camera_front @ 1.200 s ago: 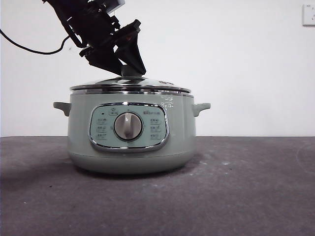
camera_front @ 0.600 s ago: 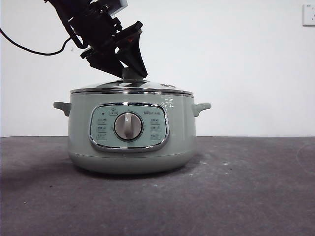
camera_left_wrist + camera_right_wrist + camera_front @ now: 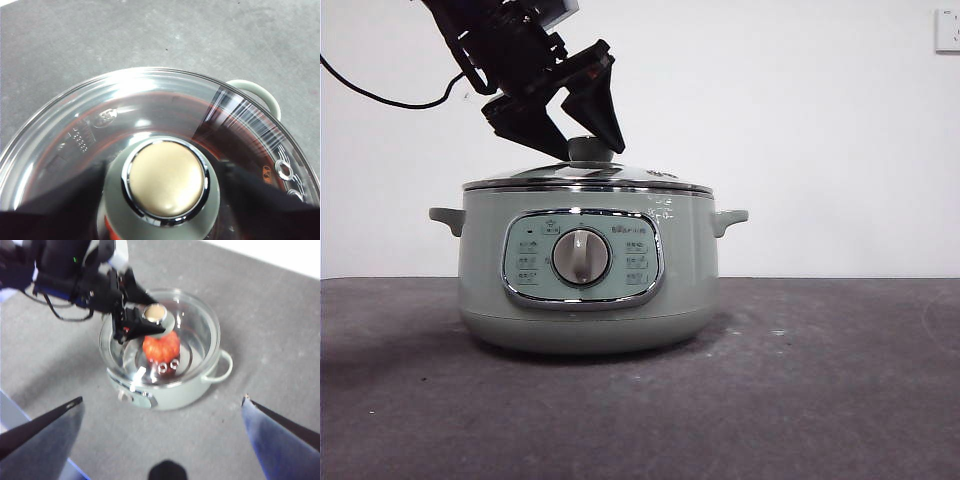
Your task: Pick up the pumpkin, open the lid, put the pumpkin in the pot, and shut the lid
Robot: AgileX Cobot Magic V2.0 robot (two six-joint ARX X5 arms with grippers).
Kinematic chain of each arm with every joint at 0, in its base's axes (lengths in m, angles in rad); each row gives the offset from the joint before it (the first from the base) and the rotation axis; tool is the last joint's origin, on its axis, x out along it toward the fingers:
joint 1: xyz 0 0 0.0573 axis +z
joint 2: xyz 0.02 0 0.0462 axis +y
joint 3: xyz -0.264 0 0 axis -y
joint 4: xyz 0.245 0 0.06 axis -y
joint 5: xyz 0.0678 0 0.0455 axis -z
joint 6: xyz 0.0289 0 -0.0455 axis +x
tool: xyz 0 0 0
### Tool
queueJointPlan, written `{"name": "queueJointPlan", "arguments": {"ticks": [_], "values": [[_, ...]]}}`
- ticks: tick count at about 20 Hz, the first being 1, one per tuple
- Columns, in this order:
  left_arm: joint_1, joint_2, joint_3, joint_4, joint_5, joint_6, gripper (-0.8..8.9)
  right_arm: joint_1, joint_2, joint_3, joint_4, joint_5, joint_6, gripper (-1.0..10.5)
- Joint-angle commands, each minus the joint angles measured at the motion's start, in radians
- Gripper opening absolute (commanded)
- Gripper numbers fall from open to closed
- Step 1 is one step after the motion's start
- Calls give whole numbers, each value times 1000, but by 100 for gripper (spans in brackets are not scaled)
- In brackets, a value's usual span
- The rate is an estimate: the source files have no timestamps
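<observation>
The pumpkin (image 3: 161, 348) lies inside the pot (image 3: 582, 270), seen orange-red through the clear glass from the right wrist view; in the left wrist view only a reddish glow shows under the glass. The lid (image 3: 585, 178) sits level on the pot's rim, its metal edge meeting the pot wall all the way across in the front view. The pale knob (image 3: 166, 181) stands at the lid's centre.

The left gripper (image 3: 582, 140) hangs directly over that knob, coming down from the upper left of the front view. Its 2 black jaws are spread apart, 1 on each side of the knob, so it grips nothing.

The right gripper (image 3: 162, 412) is high above the table (image 3: 820, 400) and well away from the pot, looking down on it. Its 2 jaws are spread wide and hold nothing.

The pot stands on the dark grey table with its dial (image 3: 581, 257) facing the front camera.
</observation>
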State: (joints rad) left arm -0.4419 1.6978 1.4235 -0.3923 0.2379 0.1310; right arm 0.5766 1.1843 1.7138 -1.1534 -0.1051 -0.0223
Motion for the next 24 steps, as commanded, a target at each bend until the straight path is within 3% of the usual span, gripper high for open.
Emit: {"name": "queueJointPlan", "arguments": {"ticks": [1,8,13,14,15,16,18,19,24], "values": [[-4,-23,4,-5,-1,0,512,2,-1,-2,-16,-1,-5,628],[-4,-209,4,-189,7,0,511,2,0,-2,-105,-16,-5,626],[-4,-402,4,-467,120,0,497,2,0,-2,-159,-226,-24,583],[-4,-432,4,-507,144,0,473,2,0,-2,-167,-247,-27,533],[-4,-462,4,-546,169,1,385,2,0,-2,-172,-264,-29,480],[-4,-489,4,-579,187,2,264,2,0,-2,-174,-263,-29,415],[-4,-532,4,-621,193,2,-26,2,0,-2,-184,-262,-29,165],[-4,-547,4,-631,199,2,-6,2,0,-2,-188,-262,-37,6],[-4,-571,4,-642,236,1,-4,1,0,-2,-187,-260,-51,2]]}}
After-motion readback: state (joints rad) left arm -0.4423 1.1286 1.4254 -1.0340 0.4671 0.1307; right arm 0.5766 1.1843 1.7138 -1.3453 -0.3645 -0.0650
